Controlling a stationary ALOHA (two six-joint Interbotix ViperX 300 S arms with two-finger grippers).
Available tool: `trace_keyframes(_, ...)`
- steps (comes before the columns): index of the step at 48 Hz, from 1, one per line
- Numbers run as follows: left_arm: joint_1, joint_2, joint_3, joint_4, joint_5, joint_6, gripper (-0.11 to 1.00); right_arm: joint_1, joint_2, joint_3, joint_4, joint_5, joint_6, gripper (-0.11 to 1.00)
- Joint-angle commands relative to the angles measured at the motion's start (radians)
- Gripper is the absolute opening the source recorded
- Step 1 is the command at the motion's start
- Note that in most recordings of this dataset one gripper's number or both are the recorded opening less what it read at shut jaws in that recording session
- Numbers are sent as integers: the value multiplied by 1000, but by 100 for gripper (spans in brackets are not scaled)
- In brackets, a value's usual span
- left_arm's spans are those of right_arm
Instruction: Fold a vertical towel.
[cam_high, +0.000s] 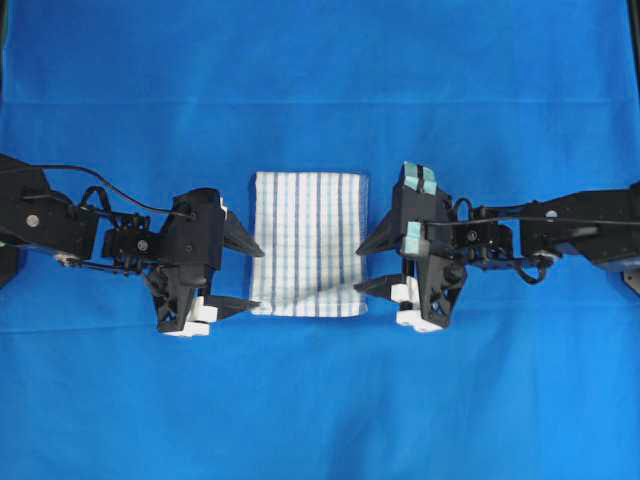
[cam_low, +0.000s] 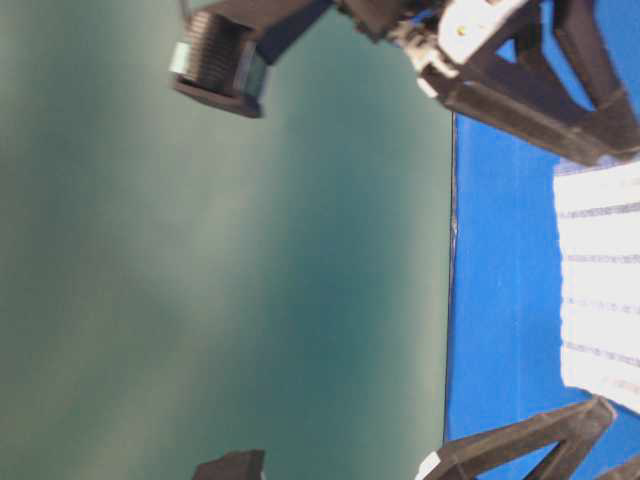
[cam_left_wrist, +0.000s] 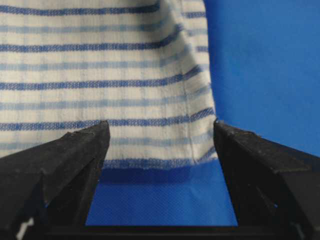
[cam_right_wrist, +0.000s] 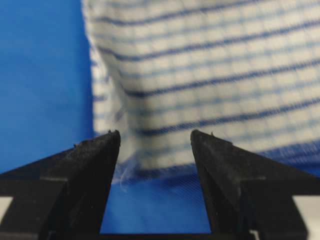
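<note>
We see the towel (cam_high: 308, 243) lying folded at frame centre on the blue cloth (cam_high: 320, 80); left gripper (cam_high: 237, 273) and right gripper (cam_high: 378, 265) flank it, jaws apart, empty. Soft, light, floppy: we'd pinch its corners

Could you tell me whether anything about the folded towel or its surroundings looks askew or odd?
Only slightly: the white woven towel with blue stripes lies folded on the plain blue cloth, but its layers bulge near the corners, and loose threads stick out by the open right gripper.
</note>
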Motion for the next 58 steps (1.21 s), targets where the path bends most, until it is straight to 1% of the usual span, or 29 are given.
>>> trace_keyframes(1,-3,-51,-20,-2,25,2,77,31,-64,-31,2,18,0,62)
trace_keyframes(5,-3,-94,-21,-2,54,2,78,55,-112,-40,0,51,-5,62)
trace_keyframes(14,-3,-242,-21,-2,110,5,77,58,-221,-37,-9,89,-14,62)
trace_keyframes(22,-3,-379,-12,0,146,15,77,49,-330,-29,-55,109,-29,62)
trace_keyframes(28,-3,-500,-5,0,181,28,77,25,-420,-11,-86,135,-35,62)
trace_keyframes(39,12,-732,58,0,216,83,77,-29,-632,72,-133,150,-37,62)
trace_keyframes(46,31,-882,91,0,282,106,77,-44,-793,120,-170,199,-37,62)
trace_keyframes(51,52,-991,124,0,348,118,77,-58,-888,163,-179,219,-37,62)
trace_keyframes(58,83,-1123,199,0,382,117,77,-98,-1015,255,-183,227,-37,62)
